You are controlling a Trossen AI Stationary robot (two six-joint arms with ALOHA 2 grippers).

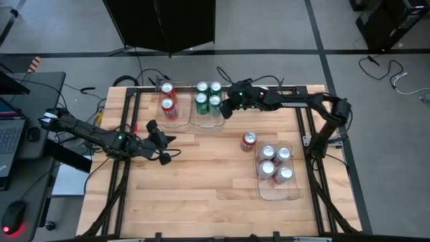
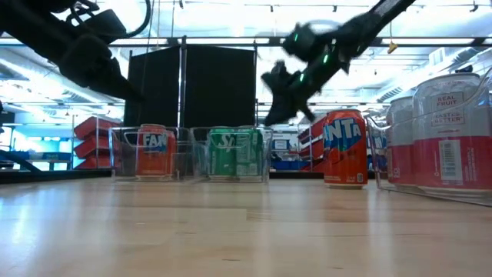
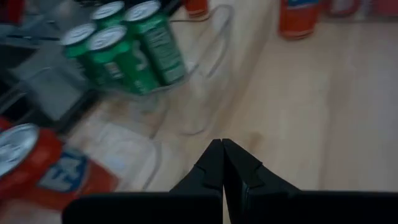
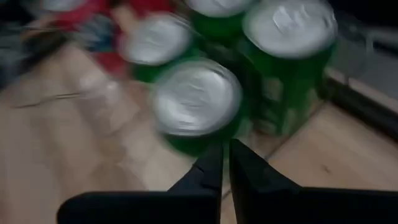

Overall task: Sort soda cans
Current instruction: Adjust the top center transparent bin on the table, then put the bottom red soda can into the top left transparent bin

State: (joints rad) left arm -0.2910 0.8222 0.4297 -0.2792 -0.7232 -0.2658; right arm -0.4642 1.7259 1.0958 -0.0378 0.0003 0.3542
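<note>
While both grippers sit empty w/ fingers together, the cans are mostly sorted into three clear plastic trays.

Right gripper (image 1: 227, 107) hangs over four green metal cans (image 1: 208, 96) in the middle tray (image 1: 207, 123); its own wrist cam shows them blurred. Left gripper (image 1: 163, 149) is over the left part of the table. Two red cans (image 1: 168, 97) in the far-left tray; one red can (image 1: 249, 141) stands loose beside the tray (image 1: 279, 191) w/ silver-white cans (image 1: 275, 163).
</note>
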